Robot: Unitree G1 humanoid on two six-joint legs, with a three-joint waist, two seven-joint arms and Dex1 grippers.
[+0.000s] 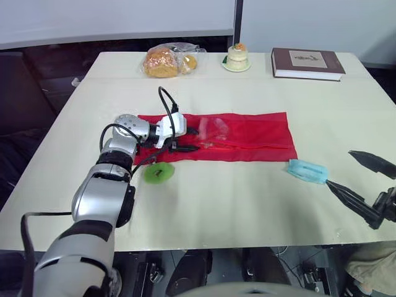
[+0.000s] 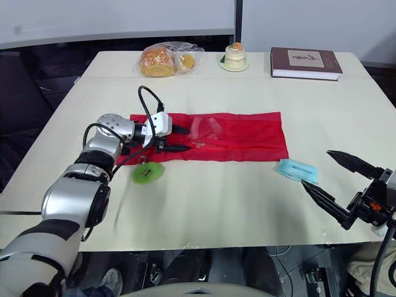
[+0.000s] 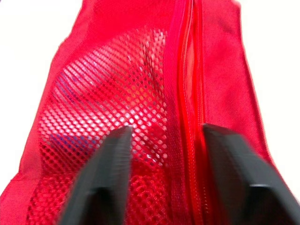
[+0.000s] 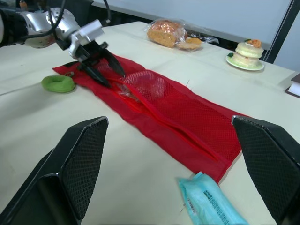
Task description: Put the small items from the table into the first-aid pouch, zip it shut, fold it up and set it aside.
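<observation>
The pouch (image 1: 247, 139) is red: fine open mesh on one panel, plain red cloth along the zip (image 3: 187, 93). The round item (image 1: 159, 172) is green. The packet (image 1: 307, 171) is light blue with dark print. The surface (image 1: 247, 204) is cream. The book (image 1: 306, 63) is brown with a pale label.

Pouch (image 1: 247, 139): red mesh, long rectangle, unfolded and laid flat. A zip (image 1: 247, 146) runs along its length. Pale contents (image 3: 98, 117) show through the mesh in its left half.

Green piece (image 1: 159, 172): small, round, dimpled at the centre, lying flat just beside the pouch's near edge at the left end.

Packet (image 1: 307, 171): light blue, oblong, soft, printed, lying flat just off the pouch's near right corner.
</observation>
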